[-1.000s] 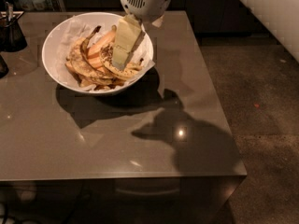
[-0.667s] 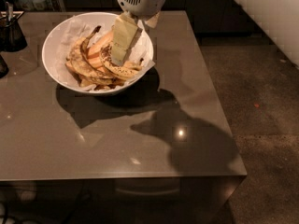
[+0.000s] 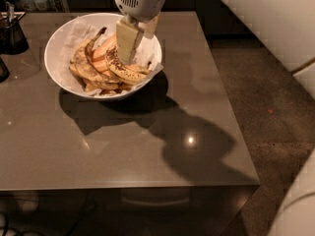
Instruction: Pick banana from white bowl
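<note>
The white bowl (image 3: 55,70), lined with crumpled white paper, stands at the back left of the brown table (image 3: 123,151). Several bananas lie in it. The banana (image 3: 124,71), yellow-brown with heavy black speckles, lies on top at the bowl's right side, curving from the middle toward the right rim. Smoother orange-yellow bananas (image 3: 101,53) lie beside and under it. My gripper (image 3: 129,50) reaches down from the white wrist housing into the bowl, and its tip is at the upper end of the speckled banana, which it partly hides.
A small dark container (image 3: 11,33) stands at the table's back left edge. The table's right edge drops to dark carpet (image 3: 275,112). My white arm shows at the far right. The arm's shadow falls across the table's middle.
The gripper and its wrist housing have shifted a little left over the bowl, and the shadow on the table moved with them. The bananas lie much as before.
</note>
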